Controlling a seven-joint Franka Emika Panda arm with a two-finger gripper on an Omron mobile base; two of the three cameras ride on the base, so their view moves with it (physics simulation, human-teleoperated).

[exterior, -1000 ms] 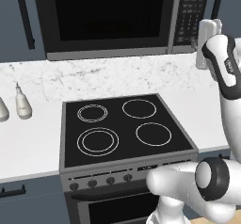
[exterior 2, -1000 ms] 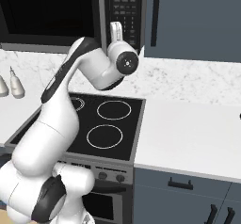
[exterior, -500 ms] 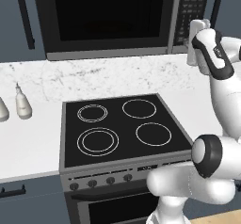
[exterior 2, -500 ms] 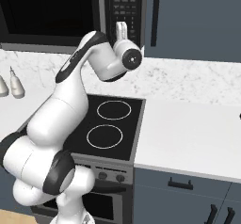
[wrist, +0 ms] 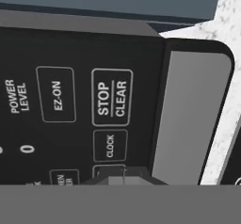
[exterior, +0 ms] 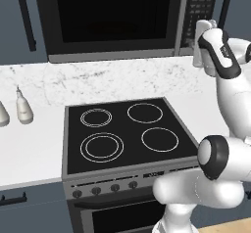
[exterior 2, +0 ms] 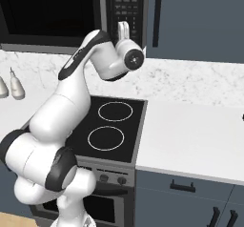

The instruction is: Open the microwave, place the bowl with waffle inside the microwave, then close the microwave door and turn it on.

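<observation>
- Microwave [exterior: 115,19]: black, door [exterior: 110,16] shut, dark glass hides the cavity
- Gripper [exterior 2: 123,28]: jaws pressed together at keypad [wrist: 70,105]; contact point obscured

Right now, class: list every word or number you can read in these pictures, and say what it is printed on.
"POWER LEVEL": microwave keypad.
"EZ-ON": keypad button.
"STOP CLEAR": keypad button.
"CLOCK": keypad button.
"0": keypad, low on the left.
Lowest button's label: cut off, unreadable.
Base views: keypad markings too small.
</observation>
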